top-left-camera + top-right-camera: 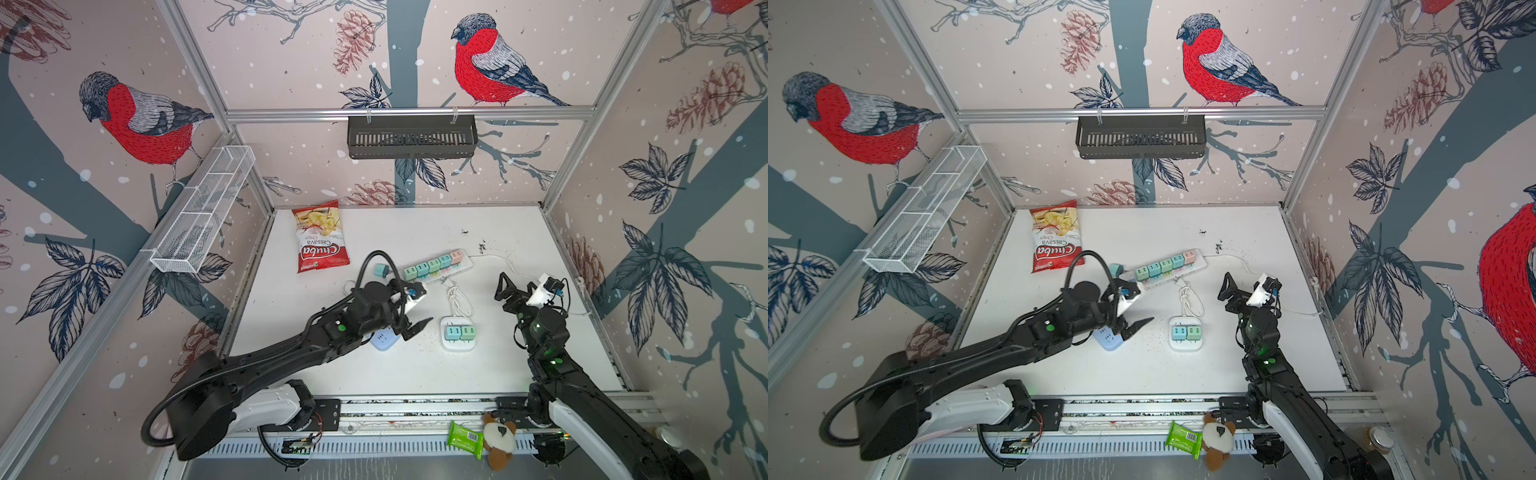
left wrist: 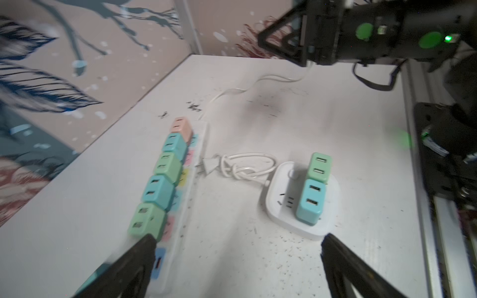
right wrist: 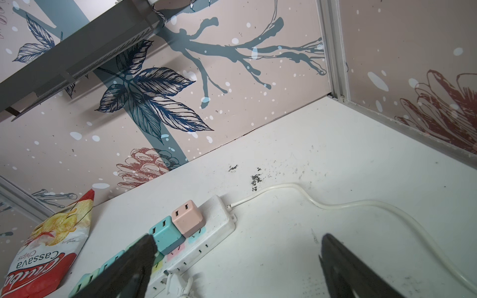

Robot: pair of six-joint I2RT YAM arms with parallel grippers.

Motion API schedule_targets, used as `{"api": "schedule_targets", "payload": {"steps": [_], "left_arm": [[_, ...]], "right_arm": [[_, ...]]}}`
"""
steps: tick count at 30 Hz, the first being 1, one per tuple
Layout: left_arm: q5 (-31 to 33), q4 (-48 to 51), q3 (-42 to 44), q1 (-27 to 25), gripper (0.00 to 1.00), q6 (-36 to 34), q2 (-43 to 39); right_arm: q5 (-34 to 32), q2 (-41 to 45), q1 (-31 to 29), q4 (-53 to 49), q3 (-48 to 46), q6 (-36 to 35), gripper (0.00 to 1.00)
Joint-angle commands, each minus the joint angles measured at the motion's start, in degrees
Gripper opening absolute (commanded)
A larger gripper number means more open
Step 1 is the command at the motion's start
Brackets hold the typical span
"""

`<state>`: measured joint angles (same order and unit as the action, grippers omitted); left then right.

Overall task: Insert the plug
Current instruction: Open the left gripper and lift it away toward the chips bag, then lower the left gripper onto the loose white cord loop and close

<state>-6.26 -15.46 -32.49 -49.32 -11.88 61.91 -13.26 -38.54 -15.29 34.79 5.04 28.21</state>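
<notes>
The left end effector [image 2: 237, 240] hung wide open and empty over the power strip's [image 1: 466, 262] uncovered end. A loose teal charger plug [image 1: 381, 271] lay on the counter [image 1: 415, 374] just past that end, along the strip's axis and nearer the left arm. The right end effector [image 3: 237, 240] gaped empty too.

The long white power strip [image 1: 466, 265] lies aslant on the white tabletop [image 1: 415, 224], crowded by five pastel cube adapters [image 1: 434, 266] side by side. Between strip and back wall the surface lies bare. On its near side a bundled white cord [image 2: 238, 172] and a square white socket block [image 1: 457, 347] bearing two cubes narrow the passage. A thin white cable [image 3: 284, 185] trails from its pink end. A loose teal cube adapter [image 1: 381, 271] sits beside the other end, a red chips bag [image 1: 320, 245] farther out.
</notes>
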Motion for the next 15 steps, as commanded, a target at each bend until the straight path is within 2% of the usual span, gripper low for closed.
{"api": "schedule_targets", "payload": {"steps": [1, 3, 5, 7, 9, 13, 15], "left_arm": [[8.1, -14.4, 8.6, 5.1, 0.99, 10.1, -7.8], [11.0, -17.6, 14.3, 10.3, 0.99, 16.0, -12.3], [10.7, -16.5, 17.1, 16.8, 0.99, 22.5, -15.4], [5.5, -14.7, 18.2, 23.4, 0.99, 27.0, -16.7], [0.6, -14.2, 18.3, 27.9, 0.99, 29.9, -15.9], [7.8, -8.7, 14.9, 28.5, 0.99, 36.4, -10.4], [14.0, -3.0, 11.6, 28.5, 0.99, 41.6, -6.5]], "right_arm": [[1.9, -0.6, 0.0, 1.5, 0.7, -1.0, 1.0], [2.1, -0.9, -0.1, 1.7, 0.8, -1.0, 1.0], [2.2, -1.3, -0.1, 1.8, 0.9, -1.0, 1.0], [2.2, -1.7, -0.1, 1.9, 1.0, -1.0, 1.0], [2.1, -2.3, 0.0, 2.0, 1.2, -0.9, 1.0], [2.2, -3.6, -0.1, 2.1, 1.8, -0.9, 1.0], [2.2, -4.2, -0.2, 1.9, 2.2, -0.9, 1.0]]}}
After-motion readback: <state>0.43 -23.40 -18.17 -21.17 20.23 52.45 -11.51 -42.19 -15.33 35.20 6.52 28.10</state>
